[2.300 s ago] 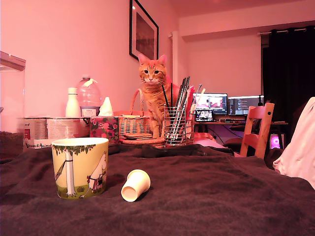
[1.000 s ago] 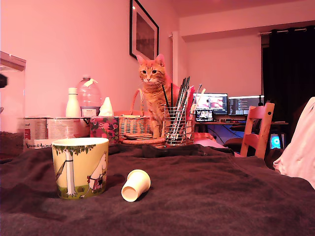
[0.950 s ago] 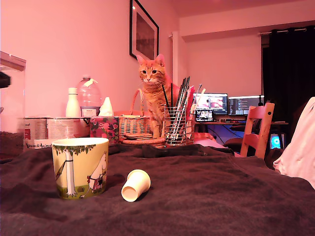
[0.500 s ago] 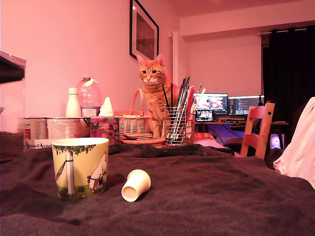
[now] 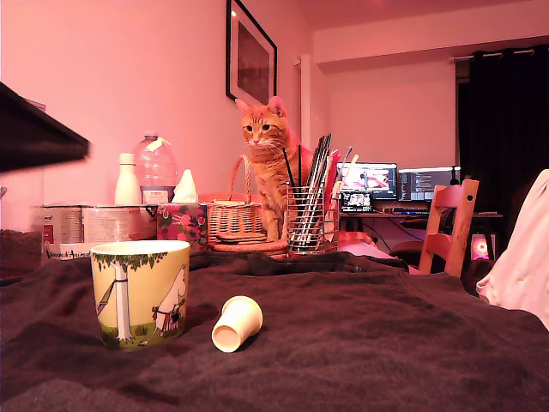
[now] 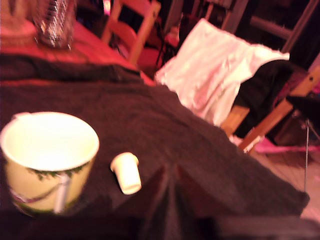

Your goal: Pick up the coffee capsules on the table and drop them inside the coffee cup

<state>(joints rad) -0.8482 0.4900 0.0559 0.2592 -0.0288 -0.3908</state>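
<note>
While the coffee capsule (image 5: 236, 324) lies on its side on the table (image 5: 377, 343), nothing is held by the gripper (image 6: 170, 200), which is seen in the wrist view only as a dark, blurred shape at the frame's edge; its jaws are closed. In the exterior view a dark blurred slab (image 5: 34, 137) is seen at the far left edge, well above the table.

The cream-white capsule is seen in the exterior view just to the right of the coffee cup (image 5: 140, 292), near it but apart, with its narrow end turned toward the camera. The cup stands upright on the dark brown cloth, and its pale inside is shown bare in the wrist view (image 6: 50, 142).

Farther back in the exterior view, a wire pen holder (image 5: 310, 219) filled with pens is seen, with an orange cat (image 5: 270, 167) seated just behind it and a wicker basket (image 5: 236, 219) to the left of the cat. A large bottle (image 5: 156, 172) and a small white bottle (image 5: 126, 180) are placed farther left. Monitors (image 5: 395, 182) and a wooden chair (image 5: 450, 225) are seen at the far right.
</note>
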